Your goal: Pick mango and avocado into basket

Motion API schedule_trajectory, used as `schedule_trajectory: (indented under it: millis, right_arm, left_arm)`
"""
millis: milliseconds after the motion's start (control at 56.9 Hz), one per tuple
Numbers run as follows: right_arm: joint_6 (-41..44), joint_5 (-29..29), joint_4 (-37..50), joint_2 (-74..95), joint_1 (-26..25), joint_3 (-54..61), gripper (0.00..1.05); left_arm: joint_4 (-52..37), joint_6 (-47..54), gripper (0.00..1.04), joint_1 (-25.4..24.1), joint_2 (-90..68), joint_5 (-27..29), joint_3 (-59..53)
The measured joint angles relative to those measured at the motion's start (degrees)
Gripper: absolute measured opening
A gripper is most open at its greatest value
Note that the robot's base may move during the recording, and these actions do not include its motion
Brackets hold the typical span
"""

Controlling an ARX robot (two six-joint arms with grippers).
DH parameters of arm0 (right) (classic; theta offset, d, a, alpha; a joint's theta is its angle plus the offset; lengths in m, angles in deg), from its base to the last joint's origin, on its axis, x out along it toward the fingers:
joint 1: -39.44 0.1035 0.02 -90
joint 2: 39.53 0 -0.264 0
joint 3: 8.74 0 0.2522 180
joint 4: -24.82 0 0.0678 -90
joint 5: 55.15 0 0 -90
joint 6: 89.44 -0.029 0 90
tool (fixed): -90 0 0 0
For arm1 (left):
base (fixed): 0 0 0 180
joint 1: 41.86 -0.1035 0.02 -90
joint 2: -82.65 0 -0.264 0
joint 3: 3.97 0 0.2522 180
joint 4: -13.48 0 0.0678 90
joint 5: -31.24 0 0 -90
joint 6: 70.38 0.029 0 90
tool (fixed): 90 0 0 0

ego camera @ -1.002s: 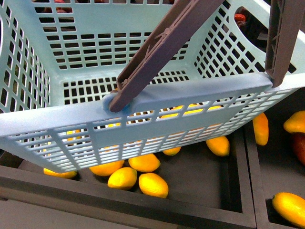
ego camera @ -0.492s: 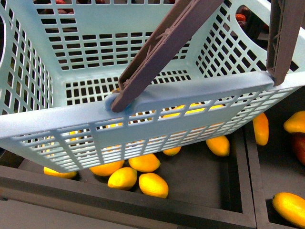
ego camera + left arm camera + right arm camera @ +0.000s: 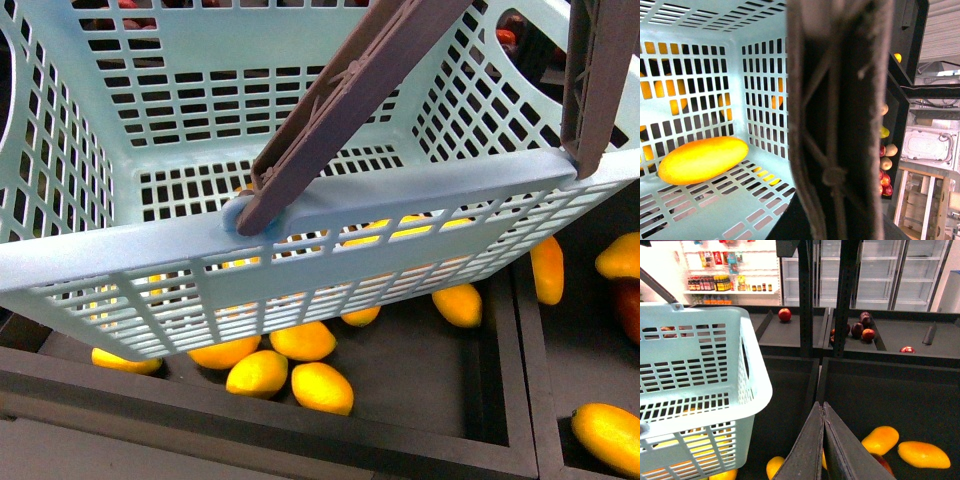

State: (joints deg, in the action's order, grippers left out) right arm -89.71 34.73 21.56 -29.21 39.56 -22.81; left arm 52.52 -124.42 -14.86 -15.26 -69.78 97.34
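**Status: mango in basket, right gripper closed and empty**

1. Right arm. In the right wrist view, the right gripper [image 3: 823,409] has its two fingers pressed flat together with nothing between them. It hangs over a dark produce bin [image 3: 875,390], beside the outer wall of the basket [image 3: 758,382] and not touching it. Around the gripper you can see three yellow fruits [image 3: 880,439] on the bin floor. The fingers cover part of a fourth.

2. Left arm. In the left wrist view, a grey-brown basket handle [image 3: 840,125] stands close to the lens, blurred, and fills the middle of the picture. You cannot make out the left gripper fingers, so you cannot tell whether the left gripper is spread or pressed together.

3. Mango. The mango [image 3: 702,160] lies on its side on the slotted floor of the basket [image 3: 737,37], near a corner and close to the wall.

4. Front view. Neither arm appears here. The basket [image 3: 400,195] sits tilted and fills most of the picture, with its top edge cut off. One handle [image 3: 340,110] crosses the opening on a diagonal. The second handle [image 3: 595,80] rises at the right corner. Under the basket, egg-shaped yellow fruits [image 3: 321,387] lie in a dark tray [image 3: 520,330]. The slotted wall hides several of them in part.

5. Background. Red apples [image 3: 785,314] lie in the far bins, too small for you to make out any detail.
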Motion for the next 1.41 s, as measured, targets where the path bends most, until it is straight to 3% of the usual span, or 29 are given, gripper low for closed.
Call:
schedule_trajectory:
  millis: [141,369,633,861,1407]
  right_arm:
    - [0.04,0.02,-10.03,-8.74,0.00,-0.04,0.02]
    - [0.09,0.02,-10.43,-10.01,0.00,-0.04,0.03]
    - [0.11,0.02,-10.43,-10.01,0.00,-0.04,0.44]
    - [0.09,0.02,-10.43,-10.01,0.00,-0.04,0.98]
    - [0.09,-0.02,-10.62,-10.08,0.00,-0.04,0.97]
  left_arm:
    - [0.00,0.02,0.05,0.00,0.00,-0.02,0.00]
    - [0.00,-0.02,0.05,0.00,-0.02,-0.07,0.00]
    - [0.00,-0.02,0.05,0.00,-0.02,0.04,0.00]
    - [0.00,0.00,0.05,0.00,-0.02,0.04,0.00]
    - [-0.02,0.09,0.05,0.22,-0.07,0.13,0.00]
